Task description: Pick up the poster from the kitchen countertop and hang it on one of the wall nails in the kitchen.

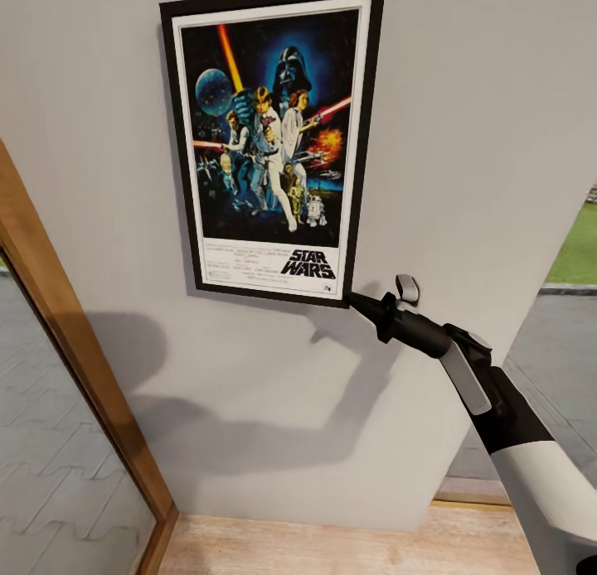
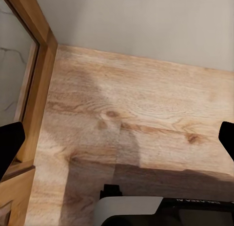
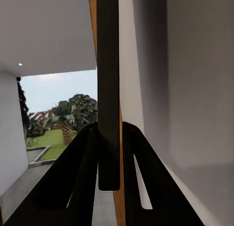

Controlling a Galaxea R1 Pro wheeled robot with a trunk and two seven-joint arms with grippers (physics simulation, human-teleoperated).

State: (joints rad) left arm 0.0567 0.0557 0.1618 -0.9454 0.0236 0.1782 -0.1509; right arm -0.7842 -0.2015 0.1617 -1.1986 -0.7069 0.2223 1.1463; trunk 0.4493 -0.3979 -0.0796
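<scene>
Pinching the poster at its lower corner, the right hand hides any nail.

Poster top edge visible near top of head view's frame. Nail hidden behind it, can't tell if it's hooked. Small credit print above STAR WARS unreadable. Left gripper: fingertips cropped at both side edges of left wrist view.
</scene>
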